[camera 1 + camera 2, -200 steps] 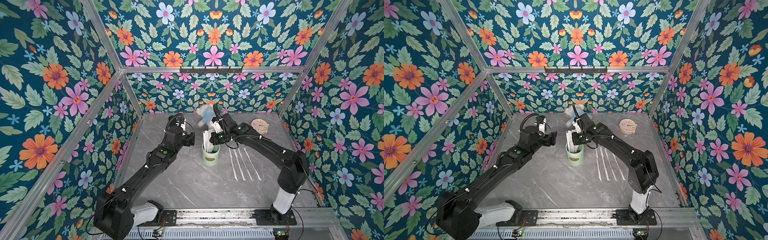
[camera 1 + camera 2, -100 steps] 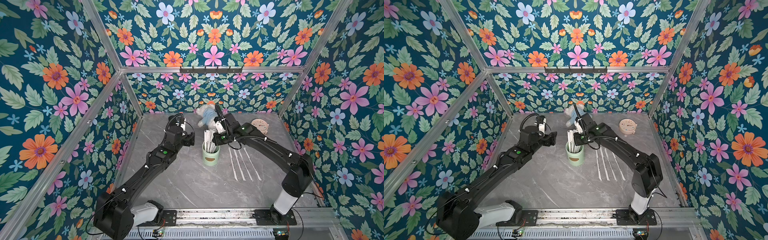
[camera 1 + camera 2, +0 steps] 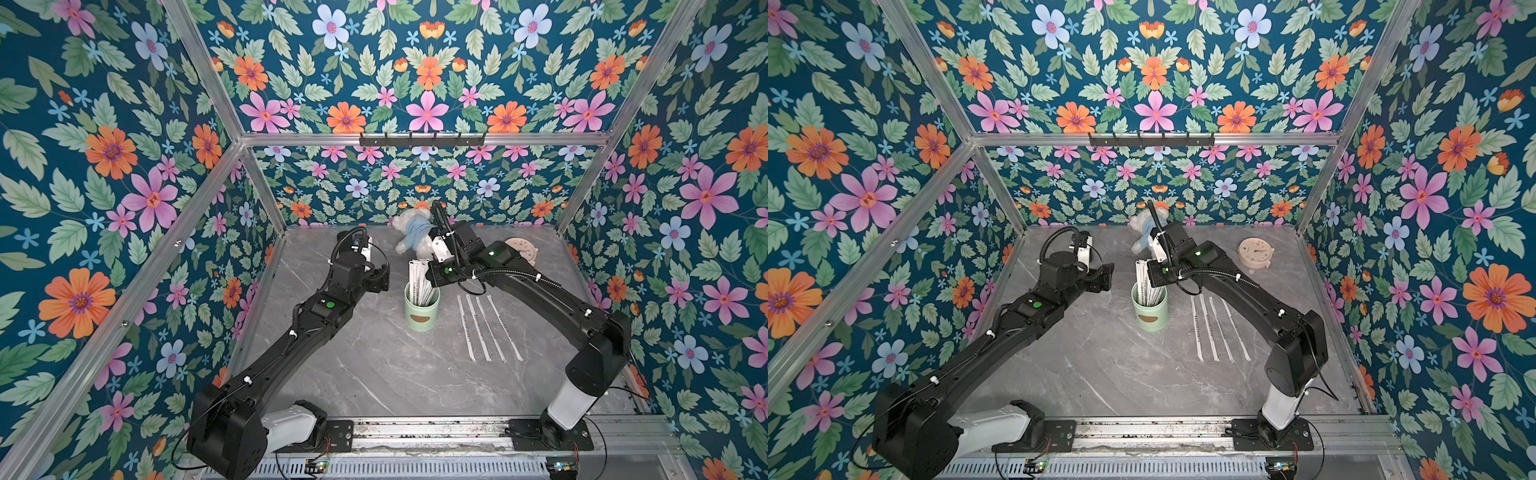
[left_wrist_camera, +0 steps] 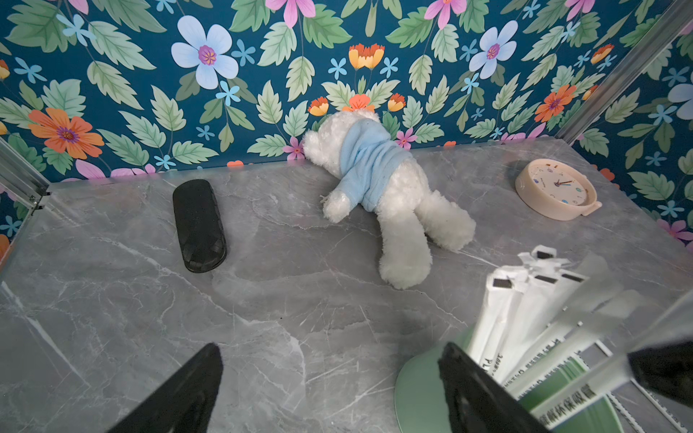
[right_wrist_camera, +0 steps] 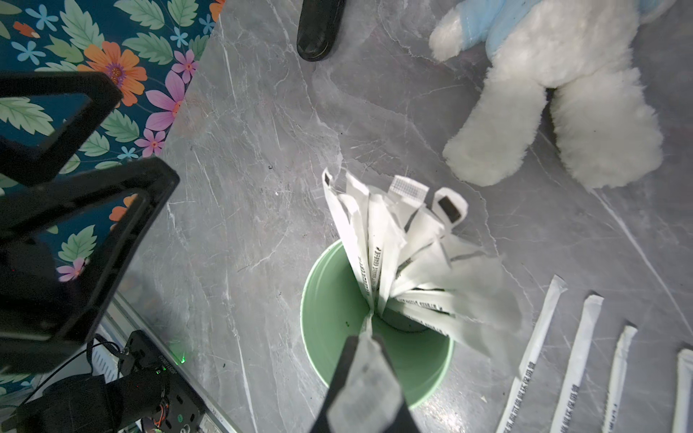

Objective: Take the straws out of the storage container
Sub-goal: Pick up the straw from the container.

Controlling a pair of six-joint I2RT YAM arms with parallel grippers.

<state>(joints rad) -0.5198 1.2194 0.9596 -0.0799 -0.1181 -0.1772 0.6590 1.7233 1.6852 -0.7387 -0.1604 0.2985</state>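
The storage container (image 3: 422,312) (image 3: 1150,312) is a mint-green cup standing mid-table, with a bundle of white wrapped straws (image 3: 417,277) (image 3: 1143,276) fanning out of it. My right gripper (image 3: 433,277) (image 5: 365,337) hovers over the cup's mouth, shut on one straw that runs down into the cup (image 5: 326,311). Several more straws (image 3: 487,328) (image 5: 577,356) lie side by side on the table to the cup's right. My left gripper (image 3: 380,279) (image 4: 330,375) stands open just left of the cup (image 4: 416,390), holding nothing.
A white plush toy in a blue top (image 3: 413,232) lies at the back wall behind the cup. A pinkish round clock (image 3: 519,250) sits at the back right. A black oblong case (image 4: 198,225) lies at the back left. Floral walls close in on three sides.
The right arm's elbow has swung out to the right while its gripper stays over the cup, pinched on a straw. The left arm has not moved.
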